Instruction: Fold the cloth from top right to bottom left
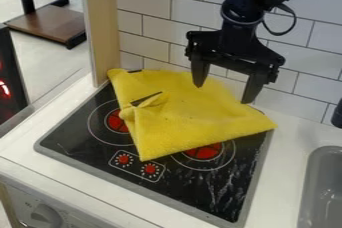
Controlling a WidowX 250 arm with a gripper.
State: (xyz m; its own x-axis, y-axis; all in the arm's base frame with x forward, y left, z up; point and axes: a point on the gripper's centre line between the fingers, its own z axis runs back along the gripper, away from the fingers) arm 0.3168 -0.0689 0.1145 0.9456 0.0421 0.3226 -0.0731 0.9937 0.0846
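At the far left, a black object with a red glow [9, 89] stands at the view's edge, and a brown wooden board on a black frame [50, 23] sits behind it, higher up. Next comes an upright pale wooden post [101, 22], rising at the back left corner of the white worktop [25, 148]. A pale grey round knob [47, 215] is on the front face below.

The black toy stove top with a grey rim [80, 144] is set into the worktop, with red burner discs and two small red dial markings near its front edge. The yellow fabric cloth [194, 117] lies over the back of the stove top, partly covering the burner discs. One corner points to the back left by the post, one towards the front between the discs, and one to the right, at the rim. A small bunched fold rises on its left part, beside a narrow dark gap.

The black two-finger claw [225, 93] hangs from the black robot arm [250, 2] at the cloth's back right part, its fingers spread wide with nothing pinched between them. Behind is the white tiled wall [310, 59]. At the right are a grey sink [308, 182] and a dark object [337, 114] above it.
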